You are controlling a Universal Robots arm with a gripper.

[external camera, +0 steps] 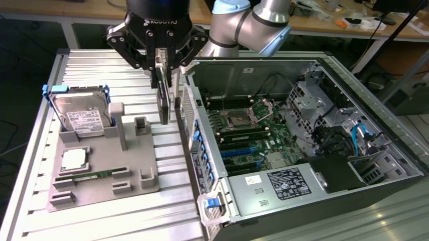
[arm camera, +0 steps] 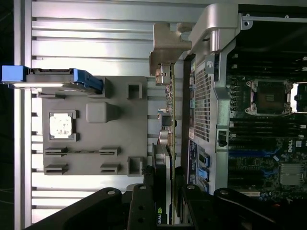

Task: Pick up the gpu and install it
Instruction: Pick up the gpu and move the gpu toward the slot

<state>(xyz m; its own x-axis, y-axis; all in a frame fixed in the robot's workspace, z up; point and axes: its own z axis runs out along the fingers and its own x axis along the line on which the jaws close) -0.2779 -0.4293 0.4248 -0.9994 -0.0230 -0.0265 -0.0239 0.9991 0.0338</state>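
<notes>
Gripper (external camera: 163, 64) is clamping the gpu (external camera: 164, 100), which is hanging upright, bracket end to the back, just beside the case (external camera: 231, 75).

The black gripper (external camera: 163, 64) is cut off by the top edge of the exterior view, so its upper part is out of sight. Its fingers cover the top end of the thin flat dark circuit card (external camera: 164, 100). The card hangs edge-on, so its flat faces cannot be seen. The shiny grey robot arm (external camera: 258, 22) runs out past the same edge. The big open grey computer case (external camera: 241, 75) loses its near corner at the bottom edge. The words on the white label of the silver hard drive (external camera: 82, 114) are too small to read.
</notes>
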